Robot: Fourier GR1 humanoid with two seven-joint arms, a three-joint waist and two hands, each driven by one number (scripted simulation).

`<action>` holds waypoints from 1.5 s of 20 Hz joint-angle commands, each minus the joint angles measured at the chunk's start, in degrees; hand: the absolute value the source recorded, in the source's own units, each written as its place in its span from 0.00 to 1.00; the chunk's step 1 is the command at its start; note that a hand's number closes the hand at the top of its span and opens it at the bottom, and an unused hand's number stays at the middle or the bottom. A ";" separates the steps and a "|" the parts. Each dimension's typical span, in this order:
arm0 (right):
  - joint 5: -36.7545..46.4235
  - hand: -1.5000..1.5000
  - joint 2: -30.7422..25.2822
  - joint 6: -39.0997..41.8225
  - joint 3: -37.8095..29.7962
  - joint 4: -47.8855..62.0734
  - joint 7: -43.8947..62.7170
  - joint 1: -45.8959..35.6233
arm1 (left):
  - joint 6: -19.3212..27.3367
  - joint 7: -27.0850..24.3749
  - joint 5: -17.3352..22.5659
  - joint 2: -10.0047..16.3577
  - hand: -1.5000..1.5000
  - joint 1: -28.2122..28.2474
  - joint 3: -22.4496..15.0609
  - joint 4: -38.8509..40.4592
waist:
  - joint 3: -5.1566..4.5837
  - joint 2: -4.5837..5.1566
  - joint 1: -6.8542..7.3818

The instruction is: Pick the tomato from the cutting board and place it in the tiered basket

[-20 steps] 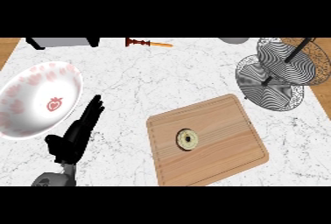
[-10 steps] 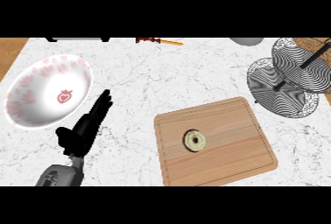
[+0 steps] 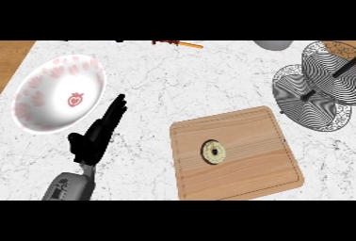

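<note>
The big white marble tabletop (image 3: 181, 80) fills most of the head view. On it, low and to the right, lies the wooden cutting board (image 3: 257, 164), flat and a bit turned. Past the board's far right corner, near it, stands the tiered basket (image 3: 295, 92), made of thin wire with round trays one over the other. The trays that show have no tomato in them, though the top tray runs off the edge of the view. Far over on the left sits a white bowl (image 3: 49, 99) with small red marks on it. Between the bowl and the board is the left hand (image 3: 94, 139). Its fingers (image 3: 111, 113) are straight and pressed close together, pointing up and away. They hold nothing and touch neither the bowl nor the board. The right hand does not show at all. The smallest thing is the tomato (image 3: 214, 151), a little round thing near the middle of the cutting board. It looks pale yellow with a dark middle, not red. So I think the job has hardly begun. The tomato has not been picked up, and no hand is near it. What is left is to reach over to the board, take hold of the tomato, lift it, carry it to the right and put it down in the basket.
</note>
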 commanded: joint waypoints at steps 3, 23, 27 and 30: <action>0.94 1.00 -0.07 0.44 5.44 20.93 -4.26 -15.17 | -2.09 1.11 0.97 1.48 0.50 0.55 1.24 -1.38 | 0.07 0.08 0.60; 6.03 1.00 14.48 -14.38 5.20 67.10 -25.30 -42.61 | -1.50 -0.97 -1.45 -1.25 0.50 0.16 1.45 0.10 | 0.12 0.24 0.29; -0.70 1.00 14.67 -12.77 -1.50 68.94 -17.79 -44.53 | -2.08 -3.43 -1.70 -1.00 0.50 1.61 1.52 1.70 | 0.08 0.22 -0.01; -2.92 0.00 18.82 -16.04 -3.14 69.11 -17.76 -43.56 | -2.09 -0.43 -0.87 -0.87 0.50 0.66 2.14 -0.31 | 0.11 -0.08 -0.51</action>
